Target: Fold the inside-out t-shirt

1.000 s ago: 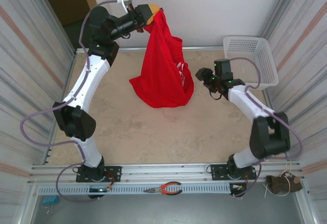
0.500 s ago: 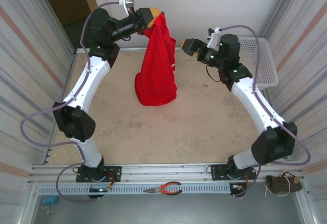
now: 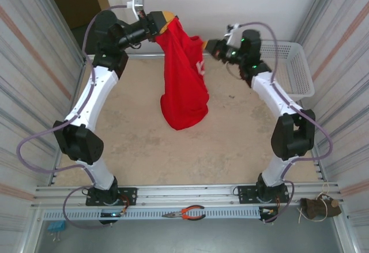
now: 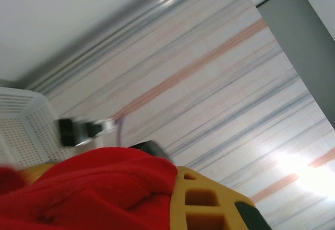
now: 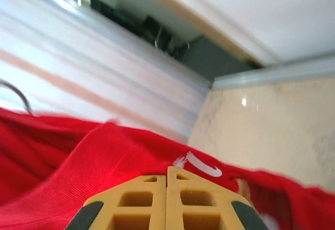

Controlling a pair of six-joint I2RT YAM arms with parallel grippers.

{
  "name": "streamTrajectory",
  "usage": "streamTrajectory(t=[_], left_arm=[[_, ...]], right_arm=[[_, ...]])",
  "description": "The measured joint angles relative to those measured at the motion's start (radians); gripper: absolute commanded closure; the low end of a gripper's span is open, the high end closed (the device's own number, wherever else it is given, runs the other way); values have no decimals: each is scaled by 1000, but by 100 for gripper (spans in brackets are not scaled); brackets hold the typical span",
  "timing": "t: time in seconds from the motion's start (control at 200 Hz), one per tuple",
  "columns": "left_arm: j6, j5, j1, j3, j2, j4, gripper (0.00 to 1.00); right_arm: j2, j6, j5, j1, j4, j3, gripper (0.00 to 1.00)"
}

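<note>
My right gripper [image 3: 209, 46] has just come up from low beside the cloth and snapped shut on the upper right edge of the inside-out t-shirt [image 3: 184, 86]. In the right wrist view its yellow fingers [image 5: 131, 204] sit pressed together with red fabric bunched against them. A second ago that hand was down near the tabletop [image 3: 144, 149] with its jaws apart, and the shirt's lower end was slumped on the surface. My left gripper [image 3: 167, 19] has stayed clamped on the other top corner, with red cloth packed against its finger in the left wrist view. The shirt now hangs between both hands above the far middle of the tabletop, its hem drooping toward the centre. I cannot tell whether the hem still touches. As I read it, both top corners are secured, so I can spread the garment flat before folding. The white basket [image 3: 288, 63] sits at the far right corner.
</note>
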Motion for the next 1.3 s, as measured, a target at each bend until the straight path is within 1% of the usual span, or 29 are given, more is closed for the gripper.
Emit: streamTrajectory(t=[0.12, 0.215, 0.271, 0.341, 0.466, 0.531, 0.556, 0.571, 0.596, 0.641, 0.726, 0.827, 0.922, 0.992, 1.207, 1.262, 1.298], left_arm=[[3, -16, 76, -34, -7, -16, 100], [2, -37, 113, -50, -8, -15, 100], [2, -51, 116, -67, -16, 2, 100], [8, -77, 102, -130, -55, 30, 100], [40, -90, 67, -190, -108, 21, 100], [44, -87, 53, -195, -115, 28, 100], [50, -87, 49, -195, -116, 28, 100], [52, -87, 49, -195, -117, 27, 100], [59, -87, 48, -195, -119, 21, 100], [69, -87, 48, -195, -122, 9, 100], [78, -87, 48, -195, -127, -7, 100], [78, -86, 46, -195, -129, -15, 100], [78, -86, 37, -195, -129, -18, 100], [78, -86, 29, -195, -130, -19, 100], [78, -86, 9, -180, -140, -42, 100], [78, -86, 1, -169, -140, -43, 100], [78, -86, -6, -160, -140, -43, 100]], right_arm=[[-22, 7, 2, -130, -63, 217, 100], [-70, -1, 31, -183, -103, 378, 100], [-122, -8, 46, -180, -113, 430, 100], [-207, -30, 64, -147, -117, 433, 100], [-312, -63, 66, -69, -92, 325, 100], [-328, -84, 69, -39, -77, 212, 55], [-328, -98, 74, -25, -71, 152, 41], [-326, -104, 76, -18, -70, 119, 35], [-320, -114, 89, -5, -70, 60, 30], [-292, -134, 109, 24, -79, -43, 25], [-209, -173, 153, 90, -127, -196, 22], [-140, -214, 185, 178, -196, -281, 21], [-127, -243, 198, 247, -197, -282, 20], [-126, -259, 197, 272, -174, -261, 20], [-121, -266, 198, 278, -109, -208, 19], [-112, -266, 201, 281, -107, -192, 21], [-101, -265, 202, 283, -105, -177, 24]])
